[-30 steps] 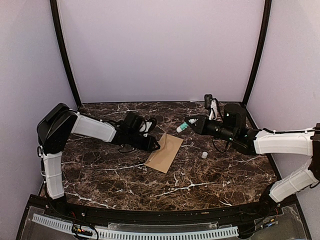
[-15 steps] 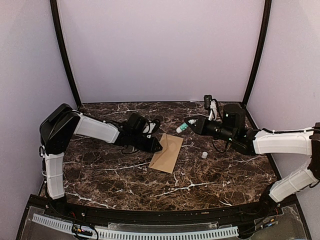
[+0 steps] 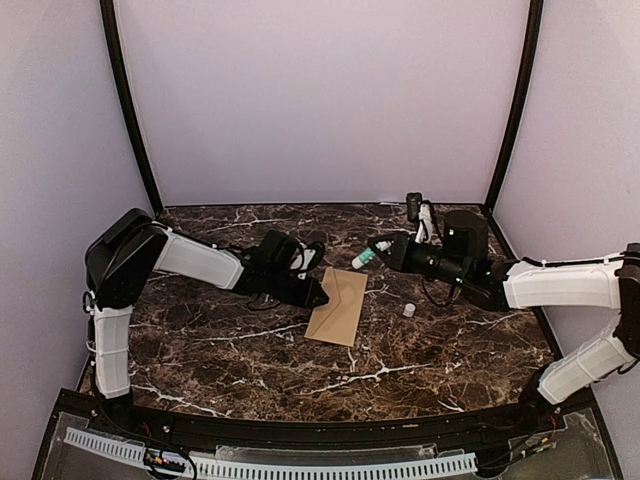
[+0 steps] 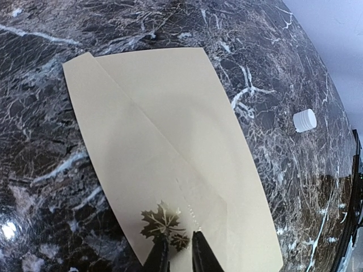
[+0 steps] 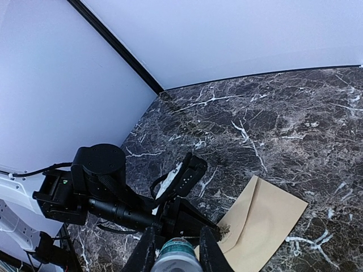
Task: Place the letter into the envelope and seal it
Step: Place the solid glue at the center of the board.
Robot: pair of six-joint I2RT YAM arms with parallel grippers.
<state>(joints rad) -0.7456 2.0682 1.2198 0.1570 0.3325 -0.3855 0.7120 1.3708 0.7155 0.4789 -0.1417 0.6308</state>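
The tan envelope [image 3: 338, 305] lies flat on the marble table, flap side up with the pointed flap folded down [image 4: 170, 153]. A dark leaf-shaped sticker [image 4: 161, 221] sits on it near the flap's point. My left gripper [image 4: 178, 238] rests its tips on the envelope right at that sticker, jaws only a narrow gap apart and pinching nothing; from above it [image 3: 322, 293] is at the envelope's left edge. My right gripper [image 5: 177, 238] hovers behind the envelope [image 5: 266, 221], shut on a white bottle with a teal label [image 3: 368, 252]. The letter is out of view.
A small white cap [image 3: 409, 310] stands on the table right of the envelope, also seen in the left wrist view [image 4: 304, 120]. Black frame posts and pale walls close in the back and sides.
My left gripper has slid right with its jaws narrowing, and the envelope has shifted right and turned more upright. The right arm has hardly moved.
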